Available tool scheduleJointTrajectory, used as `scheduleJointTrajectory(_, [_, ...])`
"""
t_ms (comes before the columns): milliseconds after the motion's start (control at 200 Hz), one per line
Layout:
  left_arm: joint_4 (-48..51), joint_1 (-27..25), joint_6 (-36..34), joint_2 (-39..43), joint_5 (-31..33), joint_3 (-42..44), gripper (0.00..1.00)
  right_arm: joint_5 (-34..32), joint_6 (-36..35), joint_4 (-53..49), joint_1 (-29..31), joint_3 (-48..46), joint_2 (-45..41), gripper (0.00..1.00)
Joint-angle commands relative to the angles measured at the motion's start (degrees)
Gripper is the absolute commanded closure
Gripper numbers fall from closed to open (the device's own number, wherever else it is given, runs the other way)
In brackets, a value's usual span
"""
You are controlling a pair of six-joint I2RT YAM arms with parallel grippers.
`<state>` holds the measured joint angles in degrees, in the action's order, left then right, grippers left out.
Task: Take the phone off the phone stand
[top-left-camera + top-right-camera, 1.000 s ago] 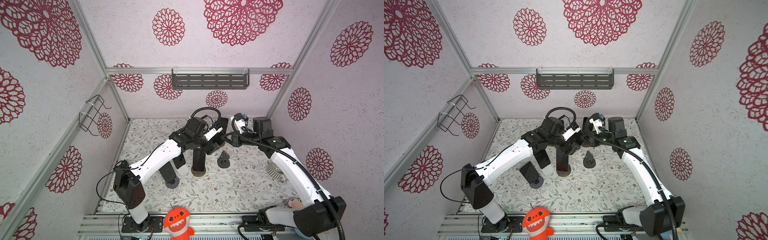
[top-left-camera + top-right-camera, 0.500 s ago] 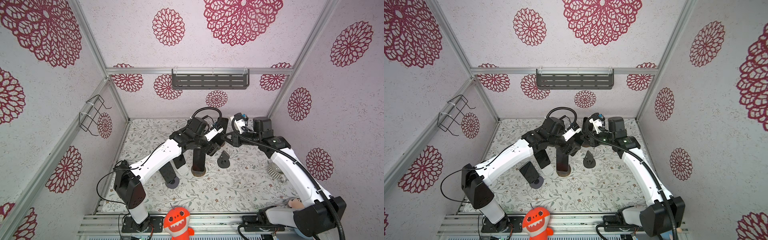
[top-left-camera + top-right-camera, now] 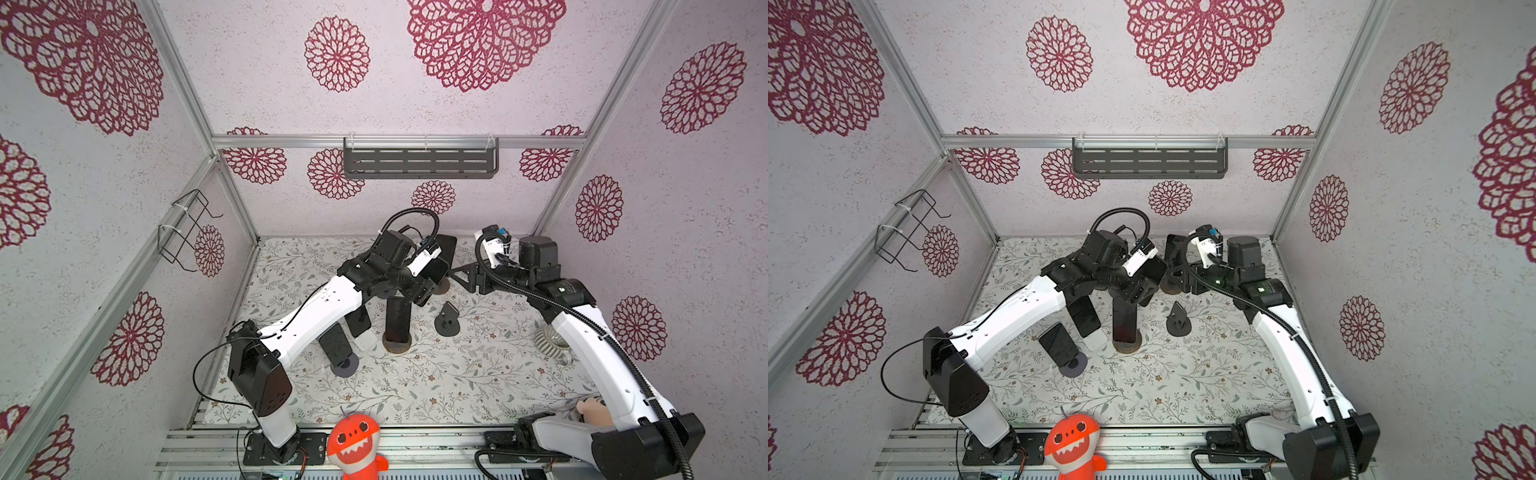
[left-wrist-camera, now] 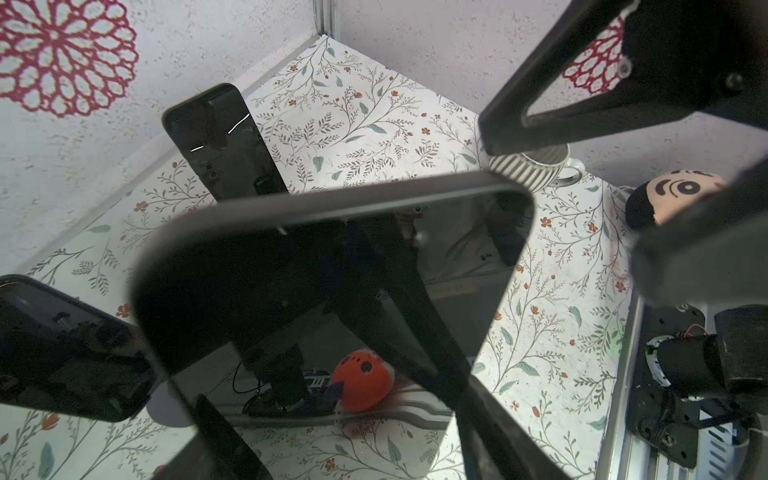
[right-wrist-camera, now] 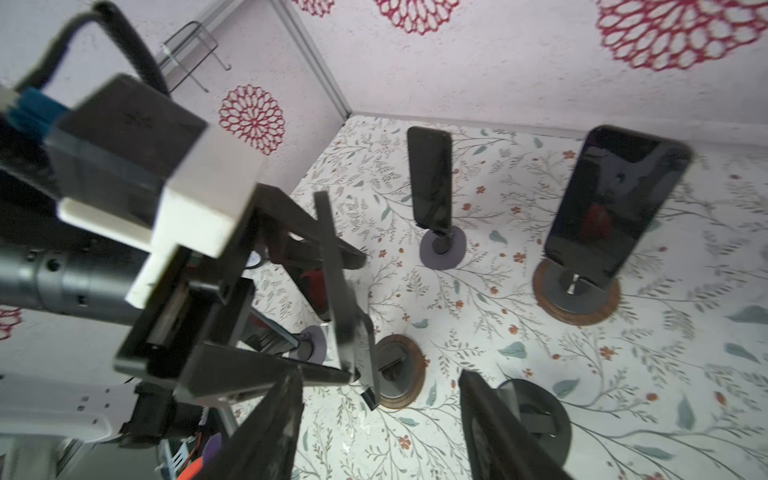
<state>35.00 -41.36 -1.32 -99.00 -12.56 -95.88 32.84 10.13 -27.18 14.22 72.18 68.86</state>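
Both top views are taken from high above the front rail, angled steeply down toward the back wall. The whole floor mat [image 3: 415,386], the rear shelf [image 3: 419,164] and both arm bases are covered. Nearly the same field is shared by the pair, shifted slightly sideways.

The left wrist view is taken very near a phone [image 4: 332,270], which fills mid-frame. It faces the back right corner: the striped mug [image 4: 536,170] and doll [image 4: 681,191] are shared with a top view.

The right wrist view is taken from low over the mat, facing the back left corner. The wire rack [image 5: 189,45] is shared with both top views.
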Motion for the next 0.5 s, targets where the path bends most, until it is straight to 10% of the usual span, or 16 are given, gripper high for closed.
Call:
scheduleJointTrajectory(0, [-1.93,2.27,3.49,2.90,-0.55,-2.49,0.57,-6.87,-0.10,0.02,-0.73,-0.77,-1.89,0.37])
scheduleJointTrajectory(495, [8.96,21.55,17.63,7.28,-2.89,-8.05,0.56,-9.19,-0.97,1.16,-3.46,-7.17,-2.59,0.39])
